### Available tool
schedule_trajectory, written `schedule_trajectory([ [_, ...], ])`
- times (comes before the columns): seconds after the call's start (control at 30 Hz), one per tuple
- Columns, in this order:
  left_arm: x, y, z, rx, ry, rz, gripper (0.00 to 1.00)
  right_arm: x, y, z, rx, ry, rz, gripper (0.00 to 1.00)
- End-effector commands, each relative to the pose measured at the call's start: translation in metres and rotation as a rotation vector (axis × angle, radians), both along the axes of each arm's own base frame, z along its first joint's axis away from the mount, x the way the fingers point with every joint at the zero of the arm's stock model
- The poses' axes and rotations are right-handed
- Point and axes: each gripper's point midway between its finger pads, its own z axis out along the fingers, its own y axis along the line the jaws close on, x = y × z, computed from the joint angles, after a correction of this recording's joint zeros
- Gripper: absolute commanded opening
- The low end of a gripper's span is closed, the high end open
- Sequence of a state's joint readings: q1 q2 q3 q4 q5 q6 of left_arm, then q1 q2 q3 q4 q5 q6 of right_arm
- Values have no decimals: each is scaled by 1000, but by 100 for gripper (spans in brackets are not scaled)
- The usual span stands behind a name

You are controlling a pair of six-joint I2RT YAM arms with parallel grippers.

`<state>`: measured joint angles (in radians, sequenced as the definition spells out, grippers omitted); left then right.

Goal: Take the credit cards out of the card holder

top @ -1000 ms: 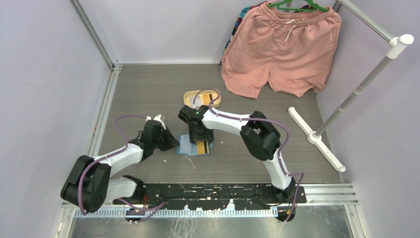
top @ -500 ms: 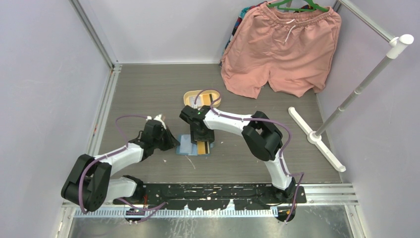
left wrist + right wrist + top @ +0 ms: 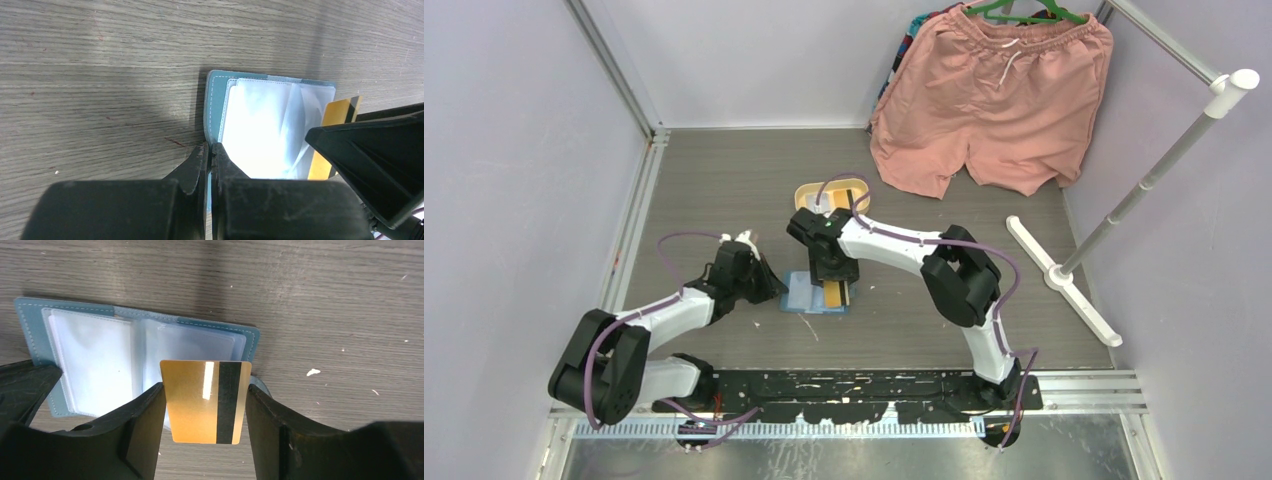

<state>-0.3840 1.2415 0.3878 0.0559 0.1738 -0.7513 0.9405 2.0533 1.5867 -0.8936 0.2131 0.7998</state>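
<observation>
While my right jaws pinch the gold credit card between them, the open card holder just beyond their tips, I'd pull straight back, left jaws pressed together on its edge.

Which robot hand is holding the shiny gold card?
The right gripper: the gold card sits pinched between its two fingers, over the open card holder. The left gripper is shut, its tips at the holder's edge.

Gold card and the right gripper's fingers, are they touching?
Touching. Right wrist view shows the gold card clamped between the fingers of the right gripper, no gap.
</observation>
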Motion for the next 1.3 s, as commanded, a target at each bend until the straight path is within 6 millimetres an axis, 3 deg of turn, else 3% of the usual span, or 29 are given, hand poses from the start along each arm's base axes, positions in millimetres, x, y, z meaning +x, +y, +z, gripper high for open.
schedule_trajectory([
  [0.0,-2,10,-11,58,24,8,0,16,2,51,44,-107,14,53],
  [0.23,-2,9,-11,57,26,4,0,33,7,69,107,-116,20,54],
  [0.4,-2,9,-10,58,21,7,0,59,-5,72,106,-137,-4,54],
  [0.8,-3,9,-12,54,25,6,0,153,-19,111,141,-242,-22,54],
  [1.27,-4,9,-12,53,29,6,0,248,-26,117,129,-395,-35,53],
])
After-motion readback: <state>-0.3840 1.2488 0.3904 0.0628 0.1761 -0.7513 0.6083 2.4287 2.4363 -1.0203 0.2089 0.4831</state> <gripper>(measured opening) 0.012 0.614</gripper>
